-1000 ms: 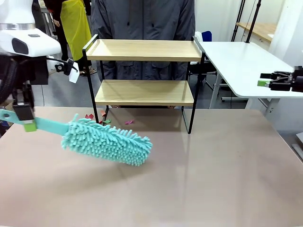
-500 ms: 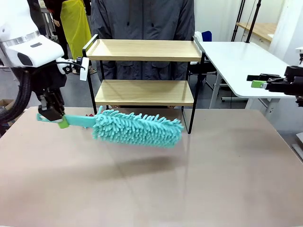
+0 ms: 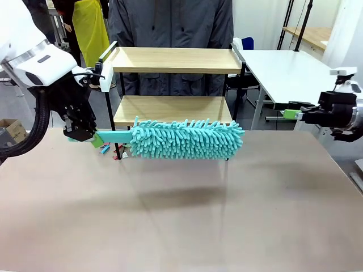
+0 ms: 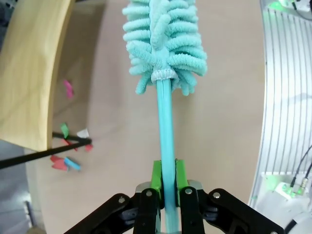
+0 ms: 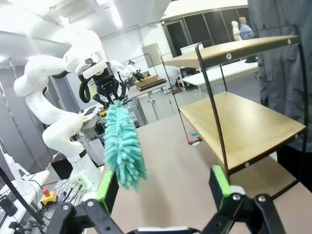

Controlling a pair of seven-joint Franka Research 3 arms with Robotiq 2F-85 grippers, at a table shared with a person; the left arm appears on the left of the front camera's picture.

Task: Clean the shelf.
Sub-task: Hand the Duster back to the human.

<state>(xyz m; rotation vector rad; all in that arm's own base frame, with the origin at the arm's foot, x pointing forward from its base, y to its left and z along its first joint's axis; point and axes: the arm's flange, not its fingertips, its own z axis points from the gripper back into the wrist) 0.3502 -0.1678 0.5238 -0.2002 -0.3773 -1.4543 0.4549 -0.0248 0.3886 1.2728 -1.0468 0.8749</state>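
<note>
Shelf (image 3: pixel 173 110): just beyond left gripper (image 4: pixel 165 183), whose jaws pinch duster (image 3: pixel 184 139) handle; rigid, light, tippable, best steadied by its frame. Right gripper (image 5: pixel 163 187): jaws spread, empty, well apart.

Shelf (image 3: pixel 170 59): pale matt wood boards, thin black metal frame; duster (image 3: pixel 184 139): fluffy teal chenille, smooth plastic handle.

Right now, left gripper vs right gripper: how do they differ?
The left gripper is shut on the teal duster's handle, while the right gripper is open and holds nothing. The left gripper sits low by the shelf's left legs, with the duster head stretched across in front of the lower board; the right gripper hangs off to the shelf's right, level with that board and clear of it. Both are black with green pads.
</note>
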